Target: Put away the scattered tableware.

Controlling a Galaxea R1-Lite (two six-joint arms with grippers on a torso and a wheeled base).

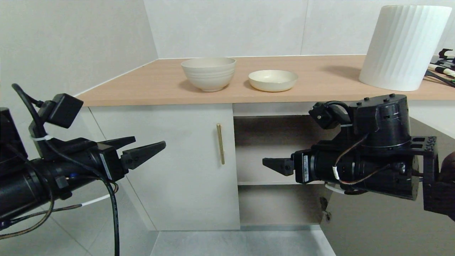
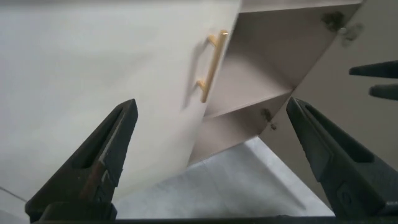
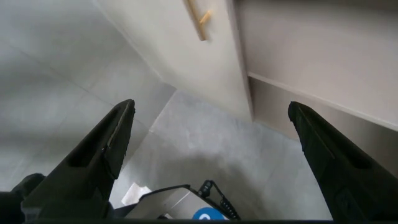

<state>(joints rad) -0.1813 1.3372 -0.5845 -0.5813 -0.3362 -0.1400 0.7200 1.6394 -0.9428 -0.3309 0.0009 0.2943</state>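
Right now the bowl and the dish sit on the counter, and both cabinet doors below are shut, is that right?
Not quite. The bowl and dish do sit on the counter, but only the left door is shut. The right door is swung open, baring a shelf. The head view shows it.

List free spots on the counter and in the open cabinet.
The counter is bare from the left wall corner to the bowl, and between the dish and the ribbed white cylinder. In the open cabinet, the middle shelf and bottom shelf look bare. Tight: the bowl-dish gap, and the far right by the utensils.
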